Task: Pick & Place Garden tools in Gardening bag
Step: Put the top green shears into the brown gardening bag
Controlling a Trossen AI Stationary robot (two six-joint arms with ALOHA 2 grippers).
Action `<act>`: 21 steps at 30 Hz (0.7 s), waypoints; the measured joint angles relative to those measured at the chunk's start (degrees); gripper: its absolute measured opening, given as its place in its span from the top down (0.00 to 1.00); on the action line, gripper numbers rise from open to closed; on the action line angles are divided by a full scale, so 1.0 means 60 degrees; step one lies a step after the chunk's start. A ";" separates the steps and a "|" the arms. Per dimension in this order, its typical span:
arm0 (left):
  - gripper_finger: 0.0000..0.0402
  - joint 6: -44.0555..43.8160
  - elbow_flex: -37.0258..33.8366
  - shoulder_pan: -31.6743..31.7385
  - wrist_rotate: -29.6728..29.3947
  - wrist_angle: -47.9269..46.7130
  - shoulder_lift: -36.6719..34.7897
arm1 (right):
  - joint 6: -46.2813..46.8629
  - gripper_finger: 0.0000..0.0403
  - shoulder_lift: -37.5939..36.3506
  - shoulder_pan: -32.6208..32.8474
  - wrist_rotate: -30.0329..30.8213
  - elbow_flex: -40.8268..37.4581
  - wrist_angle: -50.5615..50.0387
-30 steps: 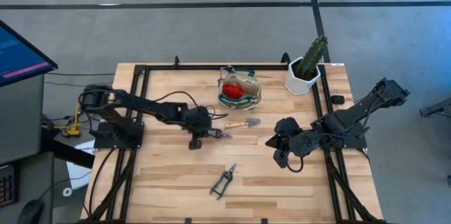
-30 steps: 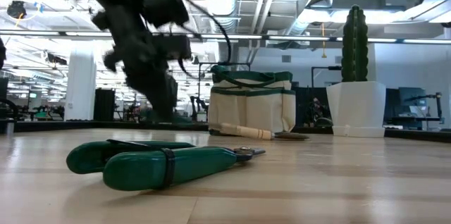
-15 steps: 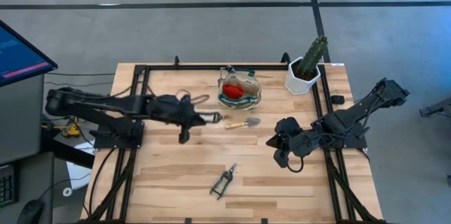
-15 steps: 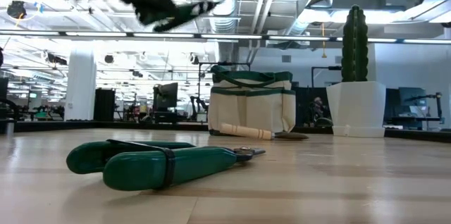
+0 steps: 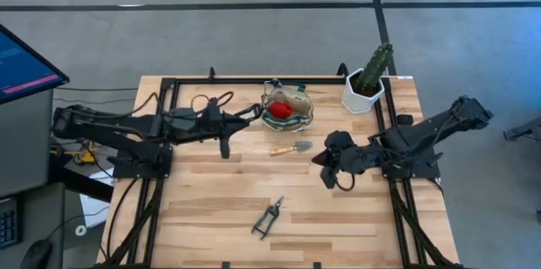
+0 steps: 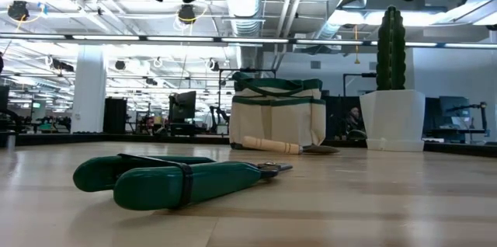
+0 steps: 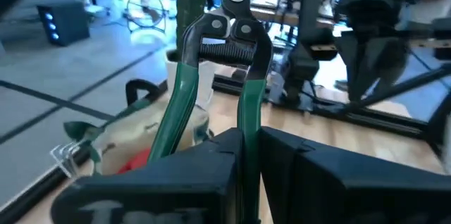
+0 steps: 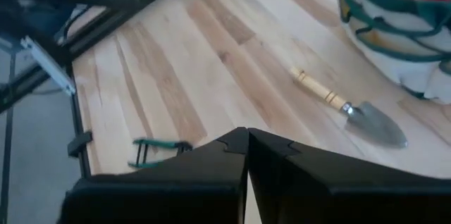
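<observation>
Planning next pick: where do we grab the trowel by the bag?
Take the trowel by its wooden handle, mid-length, from straight above. It lies flat, apart from the gardening bag, bare table either side of the slim handle; the blade looks too wide and flat to pinch.

Green-handled shears (image 6: 175, 179); cream bag (image 6: 279, 120), green trim; red tool (image 5: 279, 110); white pot (image 6: 392, 120); pale striped wood table (image 5: 211, 210)

Two dark, near-black arms — jointed segments with loose black cables looping along the left arm (image 5: 135, 123). The right arm (image 5: 423, 138) looks bulkier — its blocky fingers (image 8: 176, 182) matte black.
</observation>
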 joint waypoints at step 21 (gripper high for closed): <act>0.96 0.2236 0.1784 -0.1005 -0.2847 0.1641 0.3108 | -0.1741 1.00 0.0325 -0.2040 0.0008 -0.0015 0.3994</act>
